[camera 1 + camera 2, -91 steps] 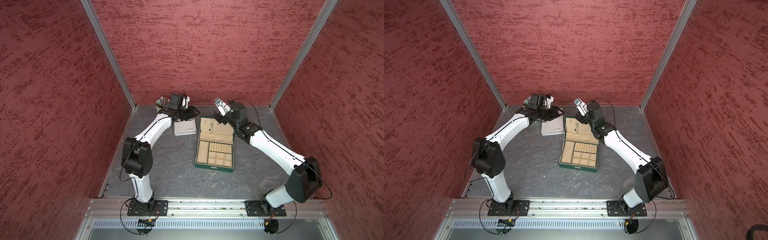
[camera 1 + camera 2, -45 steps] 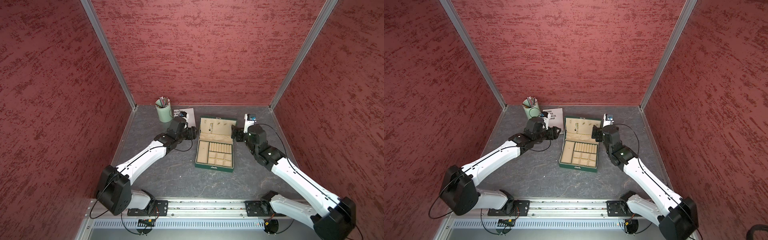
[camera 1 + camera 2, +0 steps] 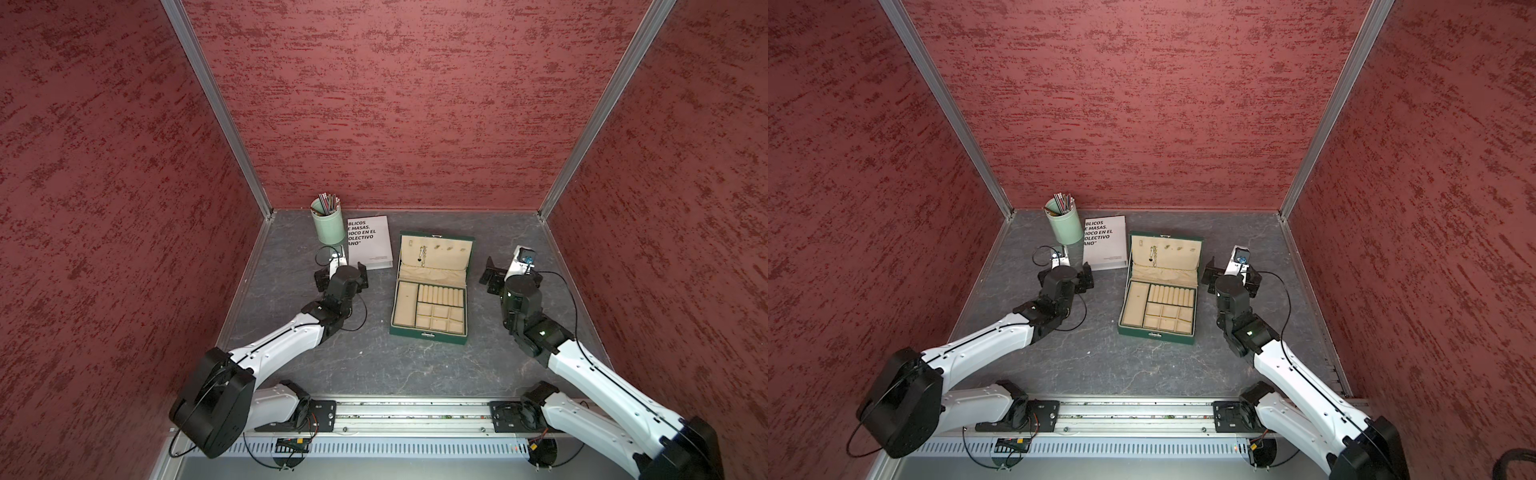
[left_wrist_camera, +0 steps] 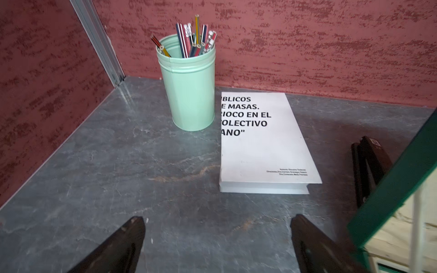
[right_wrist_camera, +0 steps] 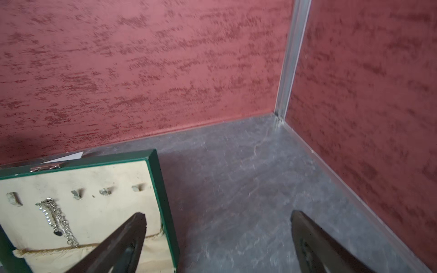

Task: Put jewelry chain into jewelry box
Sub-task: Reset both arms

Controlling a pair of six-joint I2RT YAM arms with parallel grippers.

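Note:
The dark green jewelry box (image 3: 428,332) (image 3: 1156,335) stands open mid-table, its beige-lined lid upright at the back. The silvery jewelry chain (image 3: 422,253) (image 3: 1153,254) (image 5: 59,222) hangs on the lid's lining, near a row of small hooks. To the left of the box my left gripper (image 3: 340,275) (image 3: 1065,277) (image 4: 217,219) is open and empty over bare table. My right gripper (image 3: 513,272) (image 3: 1230,275) (image 5: 217,214) is open and empty just right of the lid's green edge (image 5: 163,201). Neither gripper touches the chain.
A pale green pencil cup (image 3: 328,226) (image 4: 191,94) with several pencils stands at the back left. A white booklet (image 3: 370,249) (image 4: 262,146) lies between the cup and the box. Red walls close in three sides. The box's green edge (image 4: 390,184) is near my left gripper.
Both arms have drawn back from the box lid and are now moving well above the table on either side of the box. The left gripper has opened wide. The chain stays on the lid lining.

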